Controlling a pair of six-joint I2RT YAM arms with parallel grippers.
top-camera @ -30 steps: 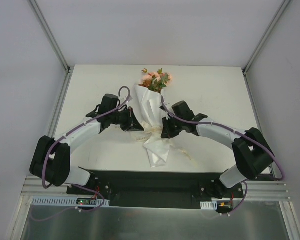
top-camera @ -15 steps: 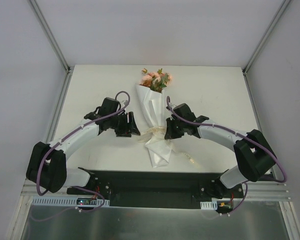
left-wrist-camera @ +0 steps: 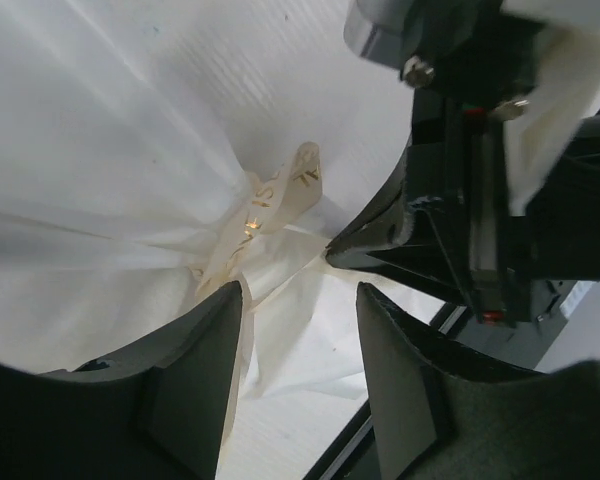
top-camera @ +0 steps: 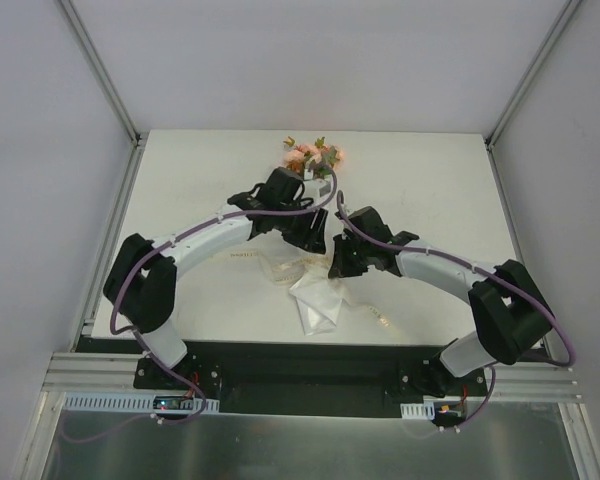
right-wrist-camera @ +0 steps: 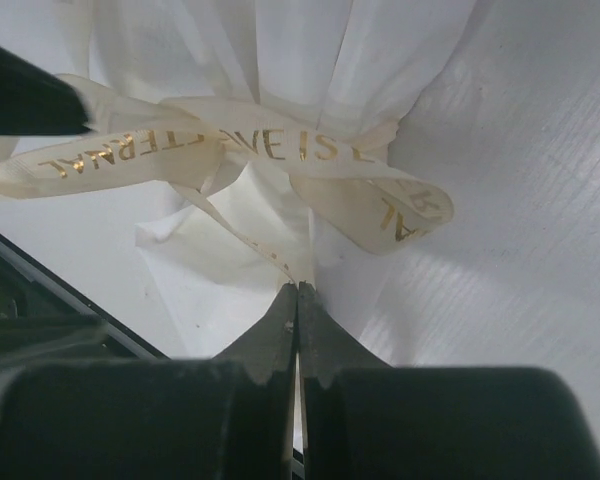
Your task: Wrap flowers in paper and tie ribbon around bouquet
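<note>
The bouquet lies on the table with its flowers (top-camera: pixel 310 157) at the far end and its crumpled white paper (top-camera: pixel 316 298) spreading toward me. A cream ribbon (right-wrist-camera: pixel 270 145) with gold letters is knotted round the paper's waist (left-wrist-camera: pixel 260 212). My right gripper (right-wrist-camera: pixel 298 288) sits just right of the waist (top-camera: pixel 338 262), shut on a thin strand of the ribbon. Reaching over the bouquet from the left, my left gripper (left-wrist-camera: pixel 300 295) hovers open above the paper (left-wrist-camera: pixel 100 180), close to the knot, with nothing between its fingers. The stems are hidden inside the paper.
A loose ribbon tail (top-camera: pixel 379 317) trails on the white table (top-camera: pixel 190 180) to the right of the paper's near end. The right gripper's black body (left-wrist-camera: pixel 470 200) fills the right of the left wrist view. Grey walls enclose the table on three sides.
My left gripper opened, letting go on the bouquet's left side, and its arm swung right and farther, over the bouquet. The right gripper stayed shut by the waist.
</note>
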